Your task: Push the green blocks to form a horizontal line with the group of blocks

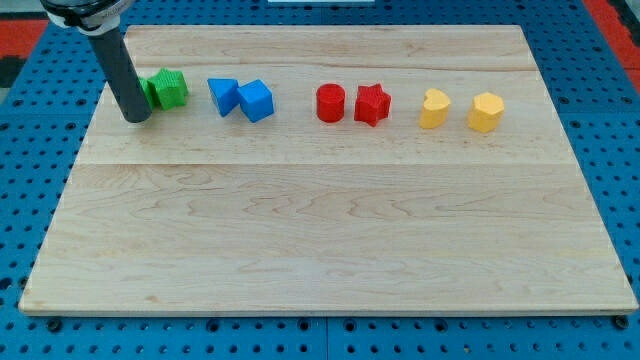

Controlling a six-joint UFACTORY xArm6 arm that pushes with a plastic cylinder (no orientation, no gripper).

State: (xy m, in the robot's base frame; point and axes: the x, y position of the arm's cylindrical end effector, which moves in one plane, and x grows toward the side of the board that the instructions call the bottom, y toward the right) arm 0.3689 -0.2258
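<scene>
My tip (137,117) rests on the board at the view's upper left, touching or nearly touching the left side of the green blocks. Two green blocks stand together: a green star-like block (173,88) and a second green block (153,93) partly hidden behind the rod. To their right runs a row: a blue triangle (222,95), a blue cube (256,101), a red cylinder (330,103), a red star (372,104), a yellow heart-like block (434,108) and a yellow hexagon (486,112). The greens sit slightly higher in the view than the row.
The wooden board (330,240) lies on a blue perforated table (615,60). The rod rises from the tip to the arm at the view's top left.
</scene>
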